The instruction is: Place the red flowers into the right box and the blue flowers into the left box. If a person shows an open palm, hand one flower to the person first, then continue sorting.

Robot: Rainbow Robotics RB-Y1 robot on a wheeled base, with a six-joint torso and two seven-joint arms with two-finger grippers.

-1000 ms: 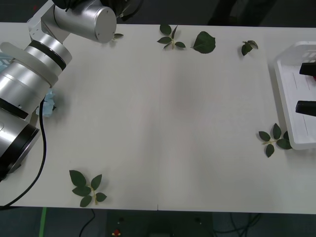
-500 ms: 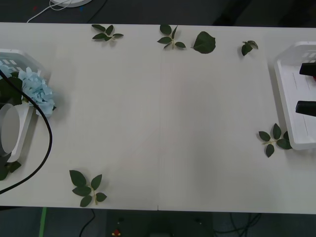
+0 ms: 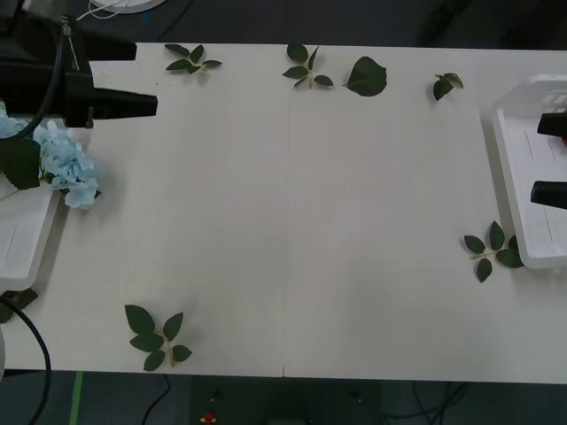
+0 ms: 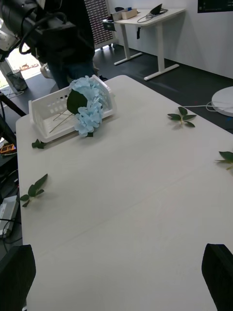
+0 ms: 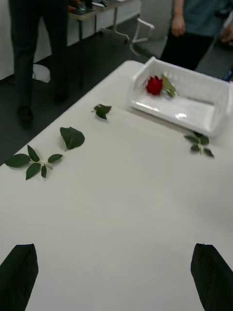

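Left box (image 3: 27, 239): at left desk edge, holds blue flowers (image 3: 66, 168), bloom over its rim.
Right box (image 5: 194, 104): holds one red flower (image 5: 154, 85).
Left gripper (image 3: 124, 84): wide, empty.
Right gripper (image 3: 551, 159): wide, over right box.

Front view – high above, looking down on white table (image 3: 292, 221), wide. Right wrist view – low over table, facing across toward left box (image 4: 51, 114). Left wrist view – low, facing opposite way toward right box (image 5: 213, 104). All three share table's middle.
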